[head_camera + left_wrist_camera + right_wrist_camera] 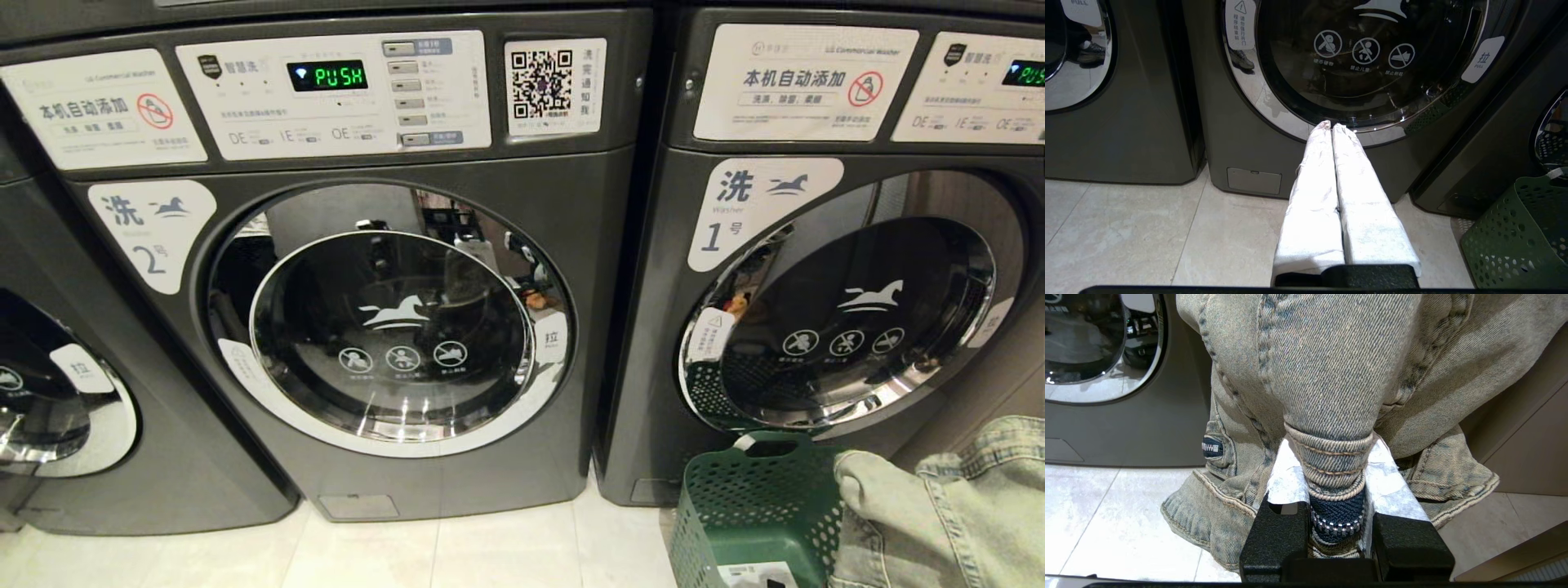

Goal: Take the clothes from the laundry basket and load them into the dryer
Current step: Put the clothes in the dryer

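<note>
The green laundry basket (755,510) stands on the floor (490,547) just before the machine marked 1 (816,245); I can see little inside it from my head view, only a white label near its lower edge; whether more clothes lie in it I cannot tell. The denim garment (1331,375) is out of the basket and in my right hand (1337,473); my white-wrapped fingers (1286,482) pinch a thick folded seam of it, narrow but not fully together, with a dark woven band showing between them; the rest of the cloth hangs bunched around the hand, its frayed hem above the pale tiles; in the head view the same denim (947,506) fills the lower right corner, just beside the basket and overlapping its right rim.

My left hand (1333,126) holds nothing; its two long white fingers (1314,196) are pressed together, pointing toward the lower rim of the door of the machine marked 2 (392,318).

Both round glass doors are closed; the door of machine 1 (849,318) mirrors the basket's green mesh; the display (326,76) over machine 2 reads PUSH; a third machine (49,392) shows at the far left.
</note>
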Robot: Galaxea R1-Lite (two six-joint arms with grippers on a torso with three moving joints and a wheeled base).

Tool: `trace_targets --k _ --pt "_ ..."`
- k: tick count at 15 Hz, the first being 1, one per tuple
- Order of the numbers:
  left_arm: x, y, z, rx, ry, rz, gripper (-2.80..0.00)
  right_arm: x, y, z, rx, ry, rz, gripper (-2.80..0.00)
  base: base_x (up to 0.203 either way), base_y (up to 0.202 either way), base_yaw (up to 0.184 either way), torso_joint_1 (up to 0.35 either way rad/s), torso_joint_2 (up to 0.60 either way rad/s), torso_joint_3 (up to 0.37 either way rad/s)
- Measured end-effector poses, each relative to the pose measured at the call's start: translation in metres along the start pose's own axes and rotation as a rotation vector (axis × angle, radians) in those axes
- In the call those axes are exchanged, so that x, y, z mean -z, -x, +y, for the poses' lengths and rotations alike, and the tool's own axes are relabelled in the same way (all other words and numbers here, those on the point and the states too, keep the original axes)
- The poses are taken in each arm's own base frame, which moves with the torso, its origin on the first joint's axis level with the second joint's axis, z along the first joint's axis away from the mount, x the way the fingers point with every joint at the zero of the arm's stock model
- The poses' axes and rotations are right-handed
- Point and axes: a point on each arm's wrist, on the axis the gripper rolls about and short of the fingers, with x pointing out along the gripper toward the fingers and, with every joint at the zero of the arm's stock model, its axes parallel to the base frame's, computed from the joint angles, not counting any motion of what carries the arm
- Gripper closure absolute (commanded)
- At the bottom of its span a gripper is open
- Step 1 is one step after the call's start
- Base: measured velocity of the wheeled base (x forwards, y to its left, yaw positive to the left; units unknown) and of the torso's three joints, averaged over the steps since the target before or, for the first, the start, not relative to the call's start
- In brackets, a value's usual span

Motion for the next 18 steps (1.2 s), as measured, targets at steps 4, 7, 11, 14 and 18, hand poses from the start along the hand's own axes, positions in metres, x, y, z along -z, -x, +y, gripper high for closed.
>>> trace_targets --k 4,7,11,14,18 --pt "-0.0001 0.0000 0.0000 0.000 0.001 -0.001 0.00 -0.0001 0.0000 0.0000 0.000 -0.001 -0.001 0.00 0.000 0.000 0.000 0.069 -0.42 -0.354" --pt "-0.0001 0.0000 0.0000 0.001 0.002 0.000 0.00 0.0000 0.0000 0.0000 0.000 0.000 0.000 0.00 0.000 0.000 0.000 0.121 -0.45 -0.342" --pt "-0.0003 0.0000 -0.0001 0.002 0.001 -0.003 0.00 0.0001 0.0000 0.0000 0.001 0.007 0.001 0.00 0.000 0.000 0.000 0.150 -0.47 -0.333" --pt "0.0000 0.0000 0.0000 0.003 -0.005 0.001 0.00 0.0001 0.0000 0.0000 0.001 0.011 0.001 0.00 0.000 0.000 0.000 0.168 -0.49 -0.315" --pt "0.0000 0.0000 0.0000 0.002 -0.004 0.001 0.00 0.0001 0.0000 0.0000 0.001 0.012 0.001 0.00 0.000 0.000 0.000 0.189 -0.51 -0.316"
